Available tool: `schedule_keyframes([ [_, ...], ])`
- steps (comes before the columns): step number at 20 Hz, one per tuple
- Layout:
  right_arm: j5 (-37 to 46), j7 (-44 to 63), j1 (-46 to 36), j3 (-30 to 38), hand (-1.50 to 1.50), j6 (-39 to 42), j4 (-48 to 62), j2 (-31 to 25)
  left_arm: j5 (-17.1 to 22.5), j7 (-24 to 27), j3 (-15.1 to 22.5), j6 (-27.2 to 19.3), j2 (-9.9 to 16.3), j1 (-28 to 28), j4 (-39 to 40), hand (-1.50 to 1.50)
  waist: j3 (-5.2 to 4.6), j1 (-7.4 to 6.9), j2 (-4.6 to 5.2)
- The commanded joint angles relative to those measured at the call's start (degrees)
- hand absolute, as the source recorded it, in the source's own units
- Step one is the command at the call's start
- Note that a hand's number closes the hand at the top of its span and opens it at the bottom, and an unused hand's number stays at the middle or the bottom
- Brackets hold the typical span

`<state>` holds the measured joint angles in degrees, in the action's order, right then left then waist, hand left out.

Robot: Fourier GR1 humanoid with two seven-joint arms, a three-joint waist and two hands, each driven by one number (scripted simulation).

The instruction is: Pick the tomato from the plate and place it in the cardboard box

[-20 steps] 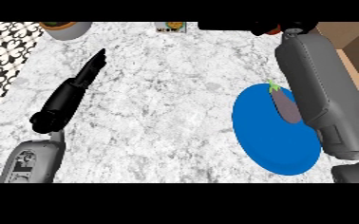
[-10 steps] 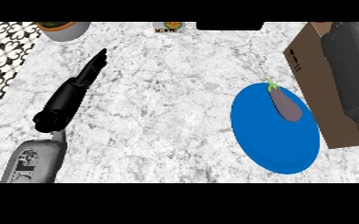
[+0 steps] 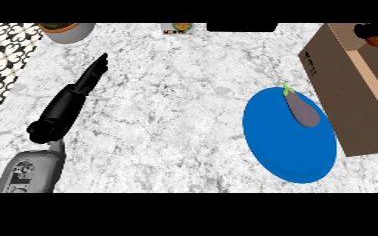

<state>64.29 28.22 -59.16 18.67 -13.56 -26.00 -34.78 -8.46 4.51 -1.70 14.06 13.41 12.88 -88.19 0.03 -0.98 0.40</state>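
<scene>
Left hand [image 3: 83, 86] lies on the counter's [image 3: 170, 105] left side, fingers straight and together, holding nothing. Right hand barely shows at the top right edge over the cardboard box [image 3: 347, 87], mostly cut off; fingers can't tell. The tomato is partly visible at that hand; an eggplant [image 3: 301, 109] lies on the blue plate [image 3: 288, 145] beside the box.

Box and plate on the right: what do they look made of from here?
The box looks like cardboard: flat matte brown walls, an open top and a small dark print on its side. The plate is an even, bright blue with no gloss or pattern showing; it could be plastic or glazed ceramic, and the head view cannot settle which.
</scene>
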Motion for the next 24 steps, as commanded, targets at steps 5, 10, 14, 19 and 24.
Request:
schedule_keyframes([
  [5,-5.14,-6.37,3.04,3.12,1.5,13.22,6.53,-4.32,0.09,-2.44,0.18,0.3,-0.25,-1.56,-3.19,0.0,0.01,0.04,-0.29],
  [10,-5.92,-10.38,4.08,4.45,1.5,21.32,12.89,-11.31,-2.44,0.49,1.74,-1.4,-1.73,-1.49,-1.07,0.0,0.05,-0.39,0.21],
  [14,-8.16,-17.81,4.43,5.05,-1.5,23.77,12.55,-8.98,-1.09,-0.4,-0.63,-0.12,-0.23,3.31,2.12,0.0,0.05,-0.13,0.2],
  [19,-13.75,-27.19,6.8,10.02,-1.5,13.58,7.91,-6.95,-0.25,-0.18,-0.28,0.85,-0.38,-0.06,0.01,0.0,0.1,-0.09,-0.07],
  [24,-29.94,-33.56,4.03,26.64,-1.5,6.5,4.61,-7.43,-0.6,-0.18,-0.84,-0.3,-0.62,-1.39,0.08,0.0,0.36,1.25,-0.4],
])
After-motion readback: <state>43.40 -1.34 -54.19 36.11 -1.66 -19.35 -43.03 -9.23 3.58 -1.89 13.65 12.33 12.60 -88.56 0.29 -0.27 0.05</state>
